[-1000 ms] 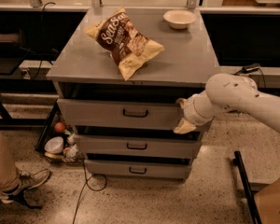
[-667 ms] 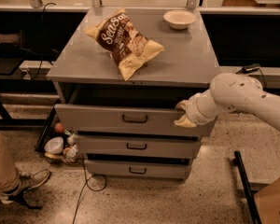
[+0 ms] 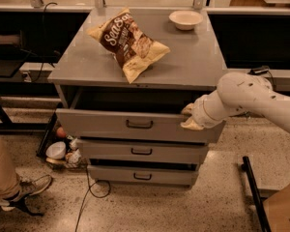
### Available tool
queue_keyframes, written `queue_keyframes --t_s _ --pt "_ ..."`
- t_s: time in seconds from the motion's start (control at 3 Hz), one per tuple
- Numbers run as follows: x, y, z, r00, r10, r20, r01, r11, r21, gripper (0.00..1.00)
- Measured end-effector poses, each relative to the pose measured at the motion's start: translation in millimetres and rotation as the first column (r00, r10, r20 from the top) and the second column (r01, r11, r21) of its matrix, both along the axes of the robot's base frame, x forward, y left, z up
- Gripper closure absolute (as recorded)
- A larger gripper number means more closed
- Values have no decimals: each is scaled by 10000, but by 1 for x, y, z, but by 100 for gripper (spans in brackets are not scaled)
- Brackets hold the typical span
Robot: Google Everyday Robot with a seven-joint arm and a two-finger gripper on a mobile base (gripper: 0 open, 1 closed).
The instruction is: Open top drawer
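The top drawer (image 3: pixel 101 125) is a wide grey metal drawer with a small black centre handle (image 3: pixel 139 124). It stands pulled part-way out of the grey cabinet (image 3: pixel 87 64), and a dark gap shows above its front. My gripper (image 3: pixel 189 118) is at the right part of the drawer's upper front edge, at the end of the white arm that comes in from the right. Two narrower grey drawers (image 3: pixel 141 151) sit below it, pushed in.
A chip bag (image 3: pixel 128 44) and a cream bowl (image 3: pixel 185 19) lie on the cabinet top. Clutter (image 3: pixel 63 150) and a cable lie on the floor at the left. A person's leg and shoe (image 3: pixel 19 187) are at the lower left. A black frame (image 3: pixel 253 192) stands at the lower right.
The top drawer has slid out towards the camera, and the gap above its front has widened. My gripper has closed at the drawer's front edge.
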State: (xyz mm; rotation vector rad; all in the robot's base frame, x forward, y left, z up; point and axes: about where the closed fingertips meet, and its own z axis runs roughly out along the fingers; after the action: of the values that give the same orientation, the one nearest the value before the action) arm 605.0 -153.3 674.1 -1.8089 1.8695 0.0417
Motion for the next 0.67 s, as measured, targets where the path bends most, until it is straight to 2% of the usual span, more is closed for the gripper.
queue_keyframes --t_s 0.33,0.67 --pt "0 0 0 10000 0 0 0 10000 0 100" --pt "-11 -2 -2 10000 -10 45 10 10000 -31 100"
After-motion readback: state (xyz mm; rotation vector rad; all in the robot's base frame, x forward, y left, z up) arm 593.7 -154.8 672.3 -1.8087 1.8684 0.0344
